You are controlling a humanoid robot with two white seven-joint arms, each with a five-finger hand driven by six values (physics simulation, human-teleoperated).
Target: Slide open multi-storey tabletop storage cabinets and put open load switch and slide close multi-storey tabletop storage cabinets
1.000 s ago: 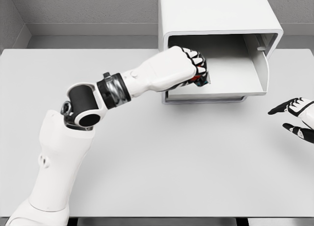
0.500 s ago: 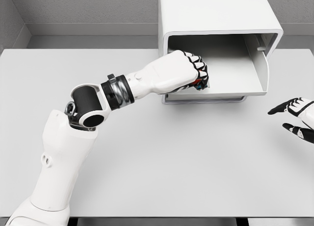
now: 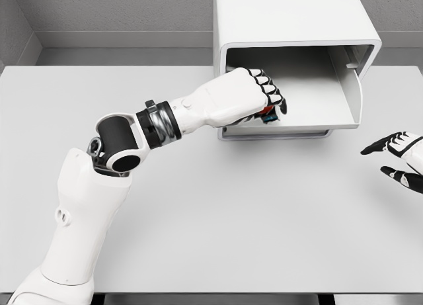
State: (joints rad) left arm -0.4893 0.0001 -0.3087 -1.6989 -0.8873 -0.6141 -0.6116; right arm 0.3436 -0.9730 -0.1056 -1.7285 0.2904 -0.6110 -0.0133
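The left hand (image 3: pixel 254 96) is curled into a fist around a small red and teal load switch (image 3: pixel 267 114), holding it over the pulled-out drawer (image 3: pixel 310 100) of the white rounded storage cabinet (image 3: pixel 291 17) at the far edge of the pale grey surface (image 3: pixel 218 212). The right hand (image 3: pixel 400 159) rests near the right edge, black-tipped fingers spread and empty.

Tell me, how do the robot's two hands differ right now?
The left hand reaches into the open drawer of the white tabletop storage cabinet; the right hand hangs over the grey table at the picture's right edge, apart from the cabinet. The left hand's fingers are curled around a small red and dark object; the right hand's are spread and hold nothing. Both are white with black fingers.
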